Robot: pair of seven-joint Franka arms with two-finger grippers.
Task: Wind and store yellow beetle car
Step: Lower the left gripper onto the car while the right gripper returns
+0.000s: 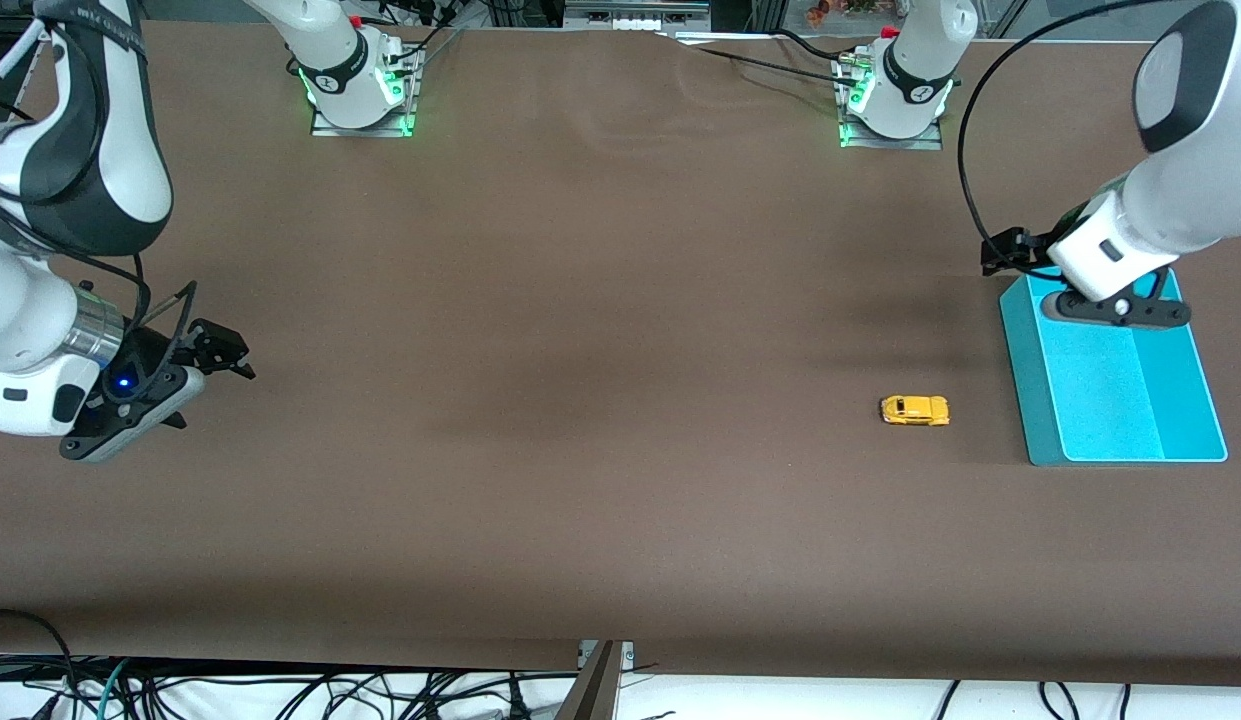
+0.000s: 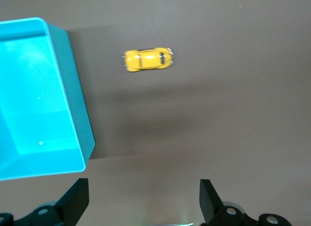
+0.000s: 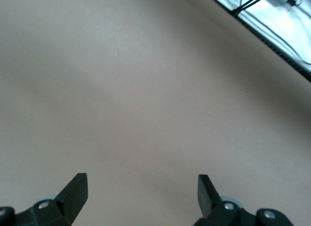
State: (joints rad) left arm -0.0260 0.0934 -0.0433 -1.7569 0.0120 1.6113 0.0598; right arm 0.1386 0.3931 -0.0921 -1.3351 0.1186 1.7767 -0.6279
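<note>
The yellow beetle car (image 1: pixel 915 410) sits on its wheels on the brown worktop (image 1: pixel 580 400), toward the left arm's end, just beside the turquoise bin (image 1: pixel 1020 380) but apart from it. The bin holds nothing visible. The left gripper (image 2: pixel 144 199) hangs over the bin's edge farthest from the front camera, its fingers (image 2: pixel 77 199) spread wide and grasping nothing. The right gripper (image 3: pixel 142 197) waits over bare worktop at the right arm's end, fingers (image 3: pixel 75 192) likewise released.

A robotics lab; 2 arm bases (image 1: pixel 360 85) are bolted to a brown worktop (image 1: pixel 580 300). Loose cables (image 1: pixel 280 690) trail under its edge.
</note>
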